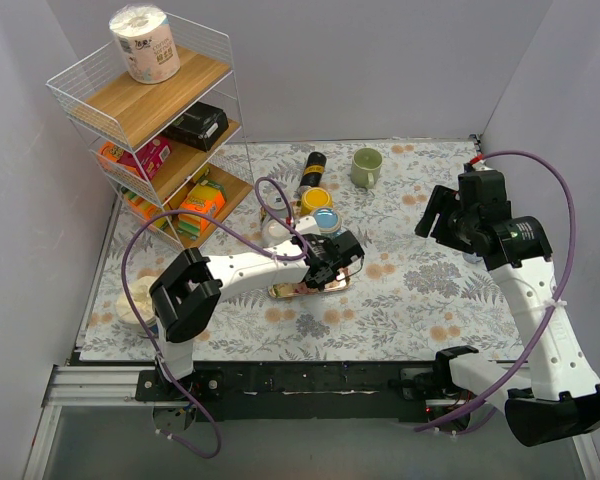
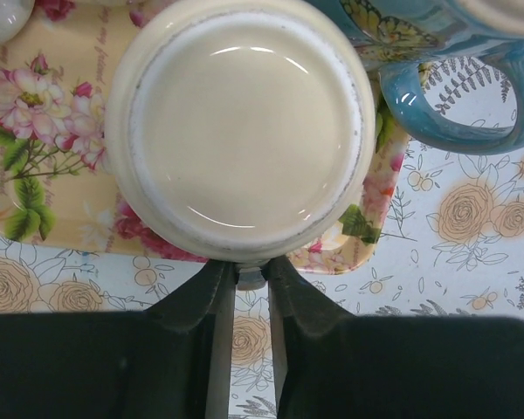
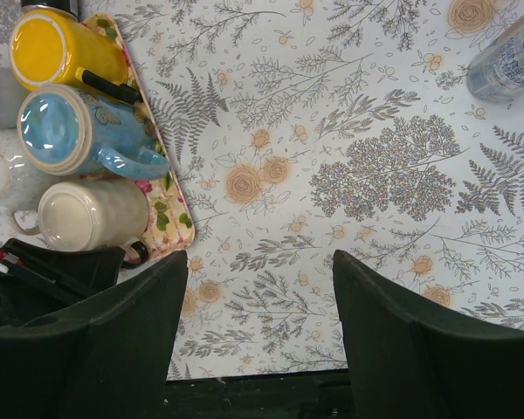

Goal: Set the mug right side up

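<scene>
Mug (image 2: 244, 131), cream, tipped bottom up on the flowery tray (image 2: 35, 175). Pinched at its handle by the left fingers (image 2: 201, 297), almost shut. Right fingers (image 3: 122, 323) spread wide above the bench (image 3: 332, 175), empty.

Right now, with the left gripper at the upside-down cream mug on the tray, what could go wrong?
The left gripper seems to pinch only the handle of the cream mug, so it may swing or slip when lifted. The blue mug stands close beside it, so turning could knock that over. The cream mug sits at a corner of the tray, which could shift or tip.
</scene>
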You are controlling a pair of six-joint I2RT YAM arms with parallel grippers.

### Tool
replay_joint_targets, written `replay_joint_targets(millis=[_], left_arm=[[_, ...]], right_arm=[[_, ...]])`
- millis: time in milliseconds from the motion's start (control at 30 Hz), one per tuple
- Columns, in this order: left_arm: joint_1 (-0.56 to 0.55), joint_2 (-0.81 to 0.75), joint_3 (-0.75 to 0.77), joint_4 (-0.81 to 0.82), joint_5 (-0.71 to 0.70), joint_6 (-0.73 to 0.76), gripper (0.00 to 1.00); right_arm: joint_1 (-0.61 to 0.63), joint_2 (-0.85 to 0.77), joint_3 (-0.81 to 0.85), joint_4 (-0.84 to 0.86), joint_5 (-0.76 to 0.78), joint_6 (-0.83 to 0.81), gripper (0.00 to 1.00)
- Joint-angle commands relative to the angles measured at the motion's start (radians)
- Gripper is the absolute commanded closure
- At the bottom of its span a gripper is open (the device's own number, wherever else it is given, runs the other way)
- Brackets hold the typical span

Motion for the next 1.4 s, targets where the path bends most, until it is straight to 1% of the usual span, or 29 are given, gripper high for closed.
replay_joint_targets(millis=[0, 33, 200, 300, 400, 533, 567, 700, 733, 767, 800, 833, 867, 900, 933, 967, 1000, 1033, 1067, 1100, 1133, 1200, 1267, 1333, 1367], left_arm=[[0.007, 0.001, -0.01, 0.017, -0.042, -0.336, 0.96], [0.007, 0.0, -0.009, 0.017, -0.042, -0.333, 1.0], [0.008, -0.017, 0.028, -0.007, -0.051, -0.299, 1.0], [0.007, -0.063, 0.066, -0.018, -0.054, -0.252, 1.0], [0.004, -0.144, 0.083, -0.012, -0.057, -0.2, 1.0], [0.004, -0.276, 0.059, 0.037, -0.023, -0.144, 1.0], [0.004, -0.333, 0.048, 0.052, -0.017, -0.134, 1.0], [0.005, -0.466, -0.006, 0.201, 0.039, -0.013, 1.0], [0.005, -0.492, -0.027, 0.235, 0.055, 0.006, 1.0], [0.005, -0.538, -0.038, 0.309, 0.07, 0.026, 1.0], [0.008, -0.565, -0.05, 0.353, 0.079, 0.082, 1.0], [0.01, -0.586, -0.073, 0.399, 0.113, 0.115, 1.0], [0.018, -0.608, -0.09, 0.531, 0.147, 0.165, 1.0], [0.037, -0.644, -0.104, 0.596, 0.194, 0.205, 1.0], [0.048, -0.657, -0.112, 0.647, 0.257, 0.259, 1.0], [0.059, -0.669, -0.13, 0.746, 0.294, 0.284, 1.0], [0.091, -0.677, -0.132, 0.779, 0.323, 0.299, 1.0], [0.108, -0.681, -0.13, 0.804, 0.346, 0.313, 1.0], [0.131, -0.681, -0.124, 0.839, 0.407, 0.314, 1.0], [0.181, -0.681, -0.122, 0.845, 0.437, 0.308, 1.0], [0.206, -0.681, -0.124, 0.883, 0.47, 0.299, 1.0], [0.266, -0.681, -0.145, 0.986, 0.567, 0.269, 1.0], [0.294, -0.668, -0.147, 1.072, 0.633, 0.241, 1.0], [0.315, -0.655, -0.138, 1.109, 0.656, 0.221, 1.0], [0.318, -0.642, -0.139, 1.156, 0.671, 0.2, 1.0]], right_arm=[[-0.002, 0.007, 0.014, 0.026, -0.008, -0.001, 0.26], [-0.005, 0.007, 0.015, 0.026, -0.011, -0.001, 0.26], [-0.005, 0.009, 0.033, 0.02, -0.023, -0.001, 0.26], [-0.005, 0.006, 0.043, 0.02, -0.046, 0.001, 0.26], [-0.005, 0.004, 0.058, 0.021, -0.079, 0.01, 0.26], [-0.005, 0.003, 0.076, 0.032, -0.164, 0.014, 0.26], [-0.005, 0.001, 0.076, 0.041, -0.212, 0.013, 0.25], [-0.005, -0.029, 0.054, 0.109, -0.345, 0.034, 0.23], [-0.005, -0.037, 0.044, 0.157, -0.408, 0.046, 0.22], [-0.005, -0.045, 0.021, 0.19, -0.442, 0.069, 0.2], [-0.005, -0.065, 0.006, 0.23, -0.479, 0.089, 0.19], [-0.005, -0.074, -0.011, 0.326, -0.55, 0.111, 0.18], [-0.005, -0.083, -0.034, 0.384, -0.588, 0.134, 0.17], [-0.007, -0.1, -0.07, 0.443, -0.617, 0.196, 0.16], [-0.007, -0.106, -0.086, 0.563, -0.666, 0.226, 0.16], [-0.005, -0.112, -0.098, 0.625, -0.689, 0.259, 0.16], [-0.007, -0.114, -0.106, 0.682, -0.724, 0.307, 0.15], [-0.007, -0.111, -0.103, 0.78, -0.74, 0.327, 0.15], [-0.007, -0.106, -0.095, 0.82, -0.758, 0.342, 0.15], [-0.007, -0.088, -0.082, 0.852, -0.775, 0.355, 0.15], [-0.007, -0.077, -0.051, 0.891, -0.805, 0.369, 0.15], [-0.007, -0.045, -0.017, 0.908, -0.829, 0.379, 0.15], [-0.008, -0.034, -0.006, 0.952, -0.861, 0.41, 0.14], [-0.007, -0.033, -0.02, 1.023, -0.876, 0.442, 0.14], [-0.007, -0.031, -0.035, 1.044, -0.881, 0.473, 0.14]])
